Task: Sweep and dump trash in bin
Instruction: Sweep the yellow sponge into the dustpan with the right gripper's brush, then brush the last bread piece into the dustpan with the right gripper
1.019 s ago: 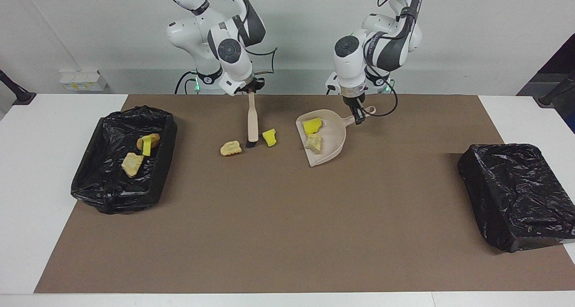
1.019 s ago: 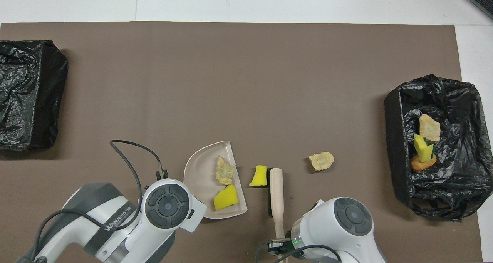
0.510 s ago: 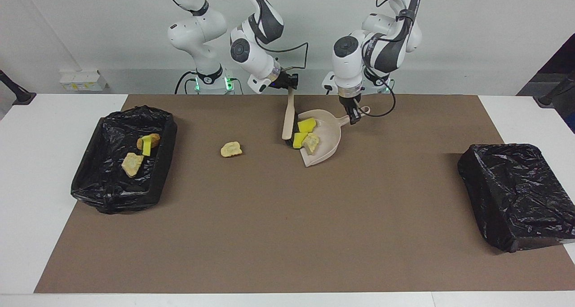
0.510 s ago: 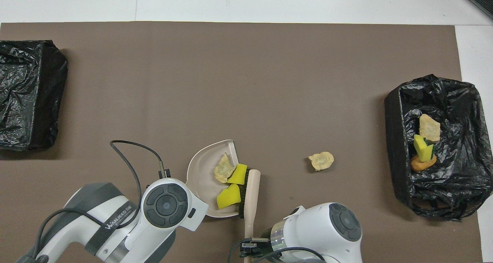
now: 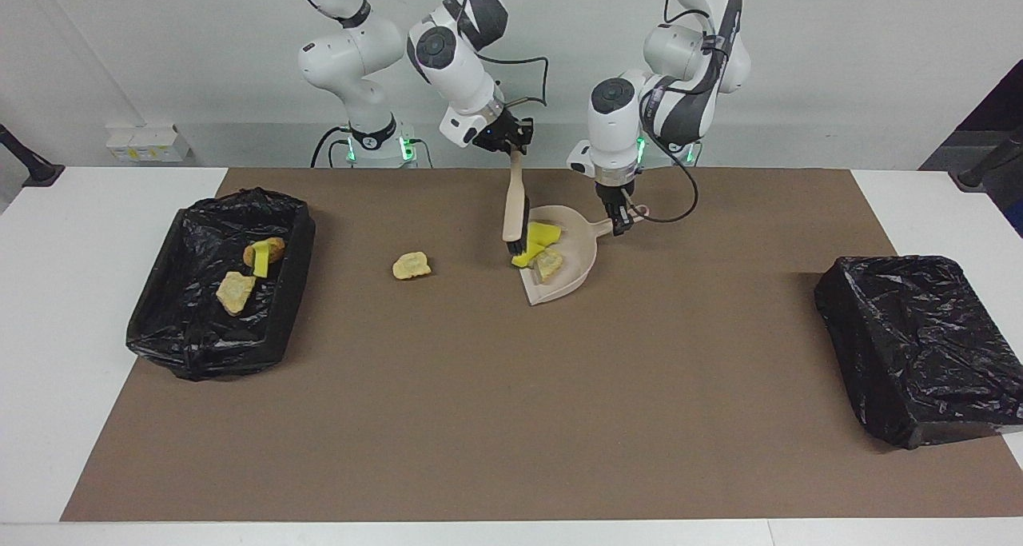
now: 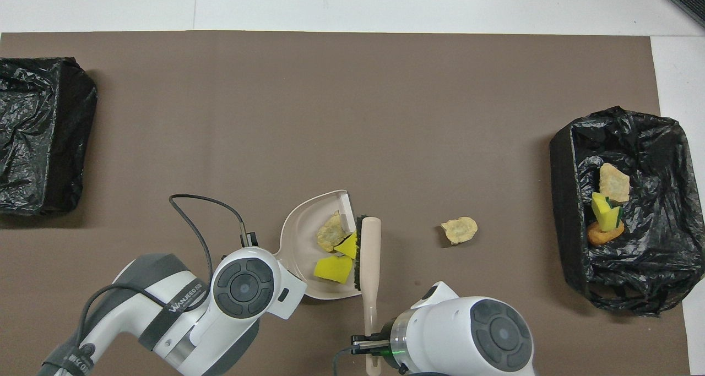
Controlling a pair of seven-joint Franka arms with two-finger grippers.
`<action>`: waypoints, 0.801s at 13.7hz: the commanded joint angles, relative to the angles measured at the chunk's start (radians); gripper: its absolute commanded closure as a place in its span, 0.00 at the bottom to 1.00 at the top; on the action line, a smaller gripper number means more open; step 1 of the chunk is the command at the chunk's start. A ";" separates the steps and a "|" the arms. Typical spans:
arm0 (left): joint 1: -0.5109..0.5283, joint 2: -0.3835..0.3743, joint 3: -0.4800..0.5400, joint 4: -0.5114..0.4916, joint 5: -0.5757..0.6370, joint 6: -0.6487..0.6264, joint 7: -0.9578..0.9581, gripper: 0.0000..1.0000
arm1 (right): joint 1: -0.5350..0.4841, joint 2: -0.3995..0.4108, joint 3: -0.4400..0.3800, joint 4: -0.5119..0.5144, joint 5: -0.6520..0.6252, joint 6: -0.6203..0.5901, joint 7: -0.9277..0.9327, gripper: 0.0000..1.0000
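My right gripper (image 5: 515, 146) is shut on the handle of a wooden brush (image 5: 515, 206) (image 6: 370, 255). The brush's black bristles press against the mouth of the beige dustpan (image 5: 581, 252) (image 6: 300, 235). My left gripper (image 5: 620, 224) is shut on the dustpan's handle. In the overhead view the left wrist hides that grip. In the pan lie two yellow sponge pieces (image 5: 544, 233) (image 6: 332, 268) and a pale crumbly lump (image 5: 550, 264) (image 6: 330, 233). One tan piece of trash (image 5: 411, 265) (image 6: 460, 230) lies loose on the mat between the brush and the bin (image 5: 297, 250) (image 6: 560, 200). That bin holds three pieces.
A second black-bagged bin (image 5: 919, 342) (image 6: 41, 134) stands at the left arm's end of the table. The brown mat (image 5: 495, 402) covers the table's middle, with white tabletop at both ends.
The brush swept the loose yellow sponge piece along the mat into the dustpan. The pan shifted toward the right arm's end and met the brush. The tan piece stayed put.
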 commanded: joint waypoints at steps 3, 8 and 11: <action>0.005 0.015 0.010 0.001 -0.011 0.070 0.064 1.00 | -0.140 -0.001 0.003 0.068 -0.424 -0.236 -0.160 1.00; 0.018 0.038 0.010 0.040 -0.011 0.059 0.096 1.00 | -0.425 0.015 0.006 0.042 -0.770 -0.271 -0.481 1.00; 0.018 0.039 0.010 0.042 -0.011 0.057 0.093 1.00 | -0.481 0.051 0.011 -0.002 -0.777 -0.221 -0.526 1.00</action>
